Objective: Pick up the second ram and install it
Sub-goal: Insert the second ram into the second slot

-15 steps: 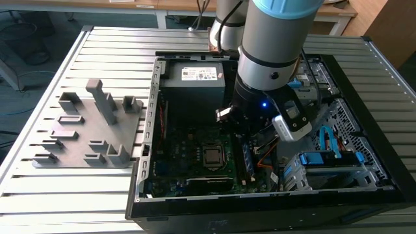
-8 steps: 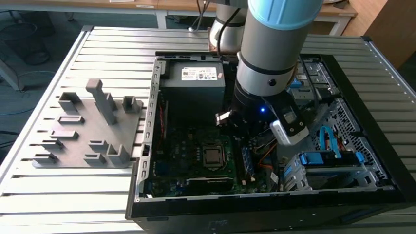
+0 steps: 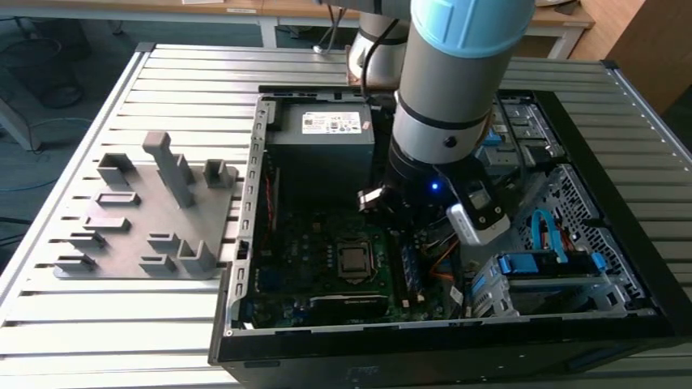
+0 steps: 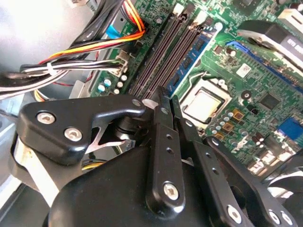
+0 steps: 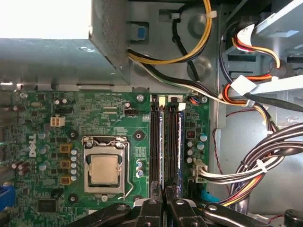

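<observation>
On slatted metal table (image 3: 162, 316), open computer case (image 3: 251, 203)

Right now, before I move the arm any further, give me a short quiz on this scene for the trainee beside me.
1. True or false: the fingers are spread wide apart.
2. The gripper is nearest to: A the power supply, B the memory slots, C a keyboard.
3. In the exterior view, what stands on the table at the exterior view's left of the computer case?

Key: 1 false, they sit close together. 2 B. 3 the grey fixture block.
</observation>
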